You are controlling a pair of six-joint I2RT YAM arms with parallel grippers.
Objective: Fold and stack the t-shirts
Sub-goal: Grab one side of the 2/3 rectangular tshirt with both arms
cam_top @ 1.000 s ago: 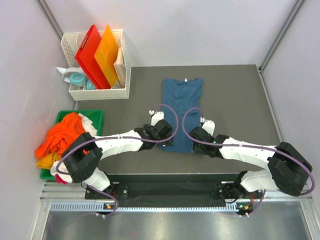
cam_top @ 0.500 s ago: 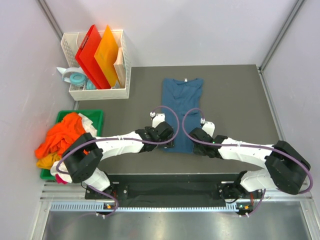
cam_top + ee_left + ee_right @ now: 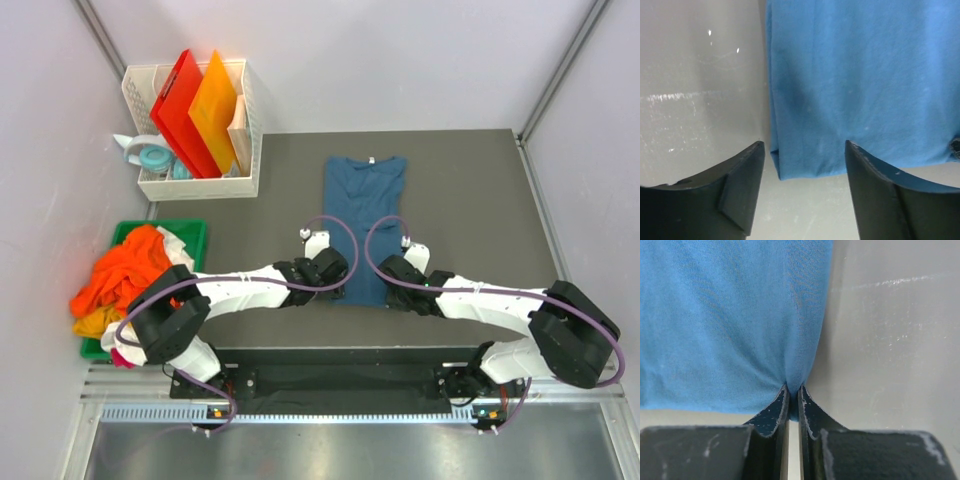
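Observation:
A dark teal-blue t-shirt (image 3: 364, 215), folded into a long narrow strip, lies on the grey mat with its collar at the far end. My left gripper (image 3: 338, 283) stands open at the near left corner of the shirt (image 3: 850, 75); that corner lies between the spread fingers (image 3: 742, 180), untouched. My right gripper (image 3: 388, 285) is shut on the near right corner of the shirt (image 3: 730, 315), whose fabric bunches into the pinched fingertips (image 3: 775, 412). More t-shirts (image 3: 120, 275), orange, yellow and white, are heaped in a green bin at the left.
A white basket (image 3: 245, 150) at the back left holds a red board (image 3: 175, 110) and an orange board (image 3: 215, 110). A white and light-blue object sits in it. The green bin (image 3: 195, 232) stands off the mat's left edge. Grey mat (image 3: 470, 200) lies to the right of the shirt.
The right gripper has closed onto the shirt's near right corner. The left gripper has slid slightly toward the near edge, to the near left corner, and its fingers have narrowed a little.

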